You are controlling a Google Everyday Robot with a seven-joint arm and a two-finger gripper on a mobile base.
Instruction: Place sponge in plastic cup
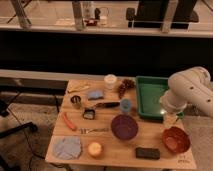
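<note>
Markings [183, 161] at the front right corner of the wooden table [107, 150] are too small to read. The small translucent blue plastic cup [126, 105] stands upright just left of the green rectangular tray [150, 95], contents unclear. The light-blue rectangular sponge [95, 94] lies on the table further left, apart from it. The gripper [170, 119] hangs between the tray and the round red bowl [176, 140]; how open it is cannot be told.

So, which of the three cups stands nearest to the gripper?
The small translucent blue plastic cup behind the purple bowl. The white cup and shiny metal cup stand farther left. The gripper hangs at right, near the red bowl.
</note>
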